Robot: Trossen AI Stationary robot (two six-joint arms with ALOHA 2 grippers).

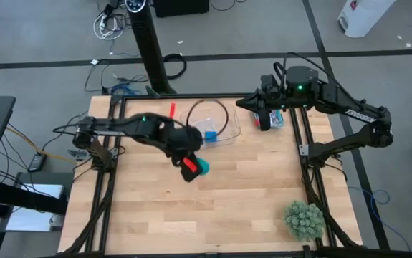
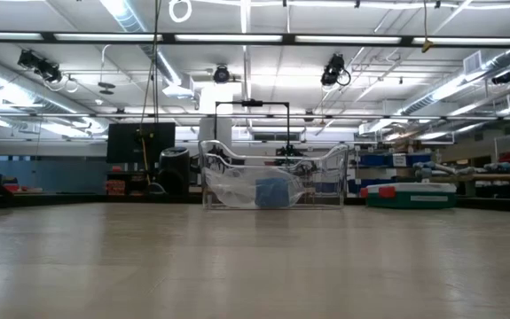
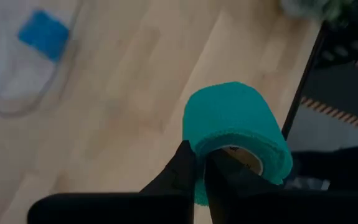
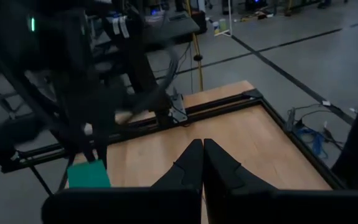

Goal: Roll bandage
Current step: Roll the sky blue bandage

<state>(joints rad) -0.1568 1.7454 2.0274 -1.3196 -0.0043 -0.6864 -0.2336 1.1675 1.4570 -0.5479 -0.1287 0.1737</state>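
Observation:
The bandage [image 1: 203, 168] is a teal coil wound on a pale core. It hangs over the middle of the table with my left gripper [image 1: 190, 167] shut on it. The left wrist view shows the coil [image 3: 238, 127] close up above my two dark fingers. My right gripper [image 1: 265, 119] hovers shut and holding nothing at the table's far right corner; in its own view [image 4: 202, 163] the fingertips meet, and the bandage [image 4: 88, 174] shows farther off. Neither gripper appears in the low view. My left gripper pinches the coil's wall at its open end [image 3: 199, 182]. One finger [image 3: 231, 177] lies over the core's opening and the other finger [image 3: 180, 171] is on the outside. The fingers slant down from the table's left. The coil is lifted clear of the table.
A clear plastic container [image 1: 223, 129] stands at the far middle of the table with a blue roll [image 1: 211, 135] inside; both show in the low view [image 2: 272, 190]. A red stick [image 1: 171, 109] lies beside it. A green plant [image 1: 304, 220] sits at the near right corner.

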